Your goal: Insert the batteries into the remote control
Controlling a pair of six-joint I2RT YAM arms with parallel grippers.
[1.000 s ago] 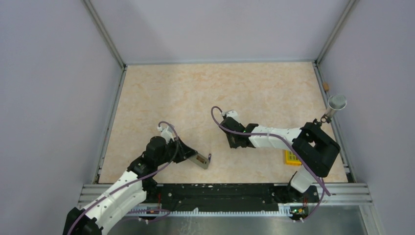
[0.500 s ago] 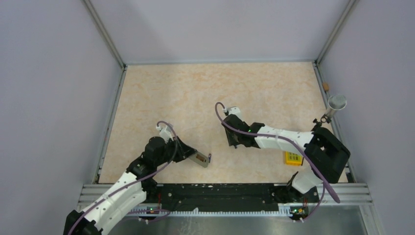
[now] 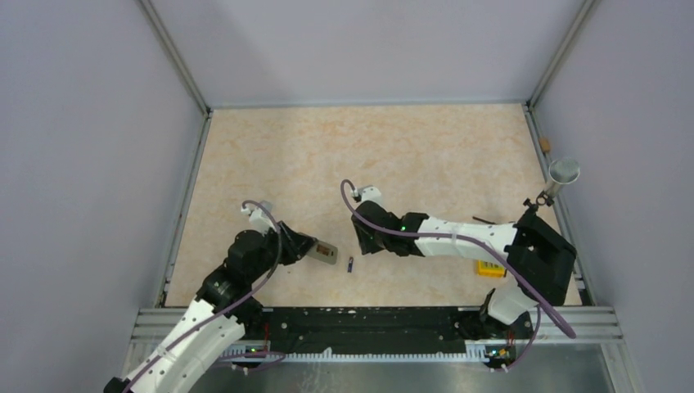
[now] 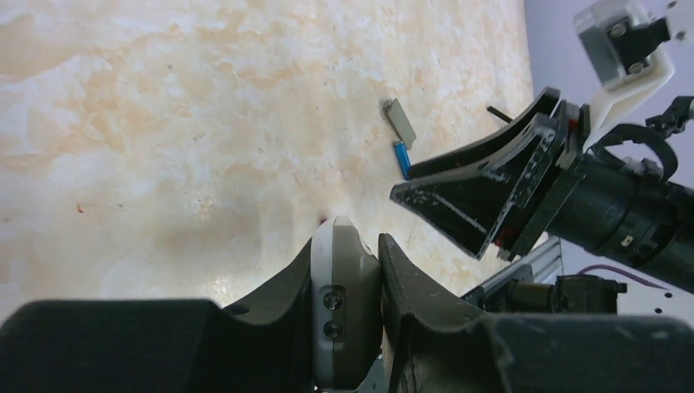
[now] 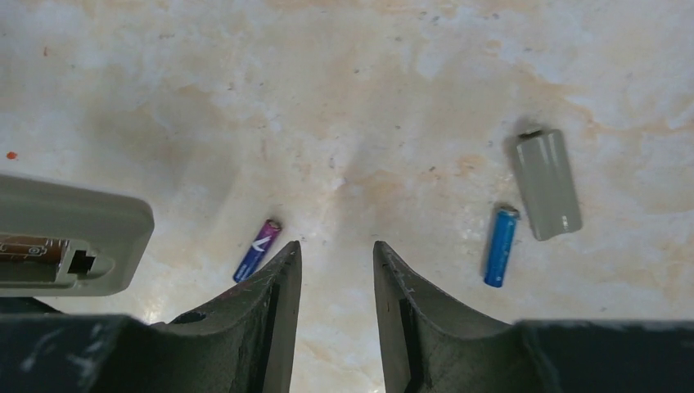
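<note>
In the left pincer [image 4: 348,242] sits a grey remote [image 4: 343,282].

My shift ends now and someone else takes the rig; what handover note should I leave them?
Left gripper: shut on the remote, battery recess uncovered.
Right gripper: open, empty.
Both batteries lie on the table: one close by the right gripper, the other beside the grey cover.
Done: cover off. Left: load both batteries, refit cover.
</note>
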